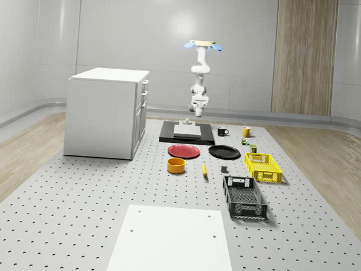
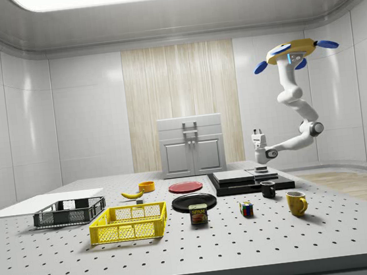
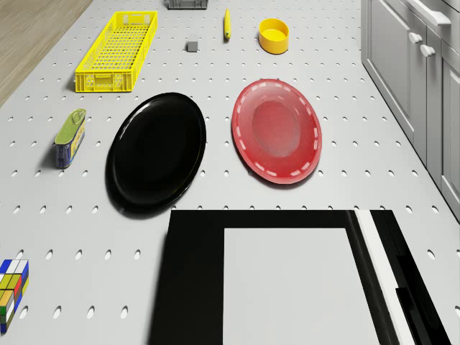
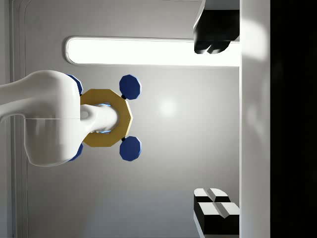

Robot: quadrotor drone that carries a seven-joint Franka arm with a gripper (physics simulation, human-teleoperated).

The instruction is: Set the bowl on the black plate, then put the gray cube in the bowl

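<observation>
We see the yellow bowl (image 1: 176, 165) just left of centre in the whole-scene view, standing on the bare perforated table (image 1: 71, 196) and apart from everything around it. The black plate (image 1: 224, 152) lies up and to the right of it, with nothing on it. The red plate (image 1: 184, 151) lies between the two, directly above the bowl in the picture. The small gray cube (image 1: 224, 170) sits on the table below the black plate, to the right of the banana (image 1: 204, 169) and just left of the yellow basket (image 1: 263, 167). The black basket (image 1: 244, 197) lies below the cube.

The drone (image 1: 203, 45) hovers high in the upper centre of the whole-scene view, over the black-and-white pad (image 1: 187, 133) at the table's far end. Its arm hangs down and bends. In the side view the gripper (image 2: 257, 132) sits right of centre, above the pad and pointing upward, well apart from bowl, plate and cube. In the wrist view its fingers (image 4: 213, 34) are spread wide with nothing between them.

The white cabinet (image 1: 104, 111) stands at the left of the whole-scene view.
</observation>
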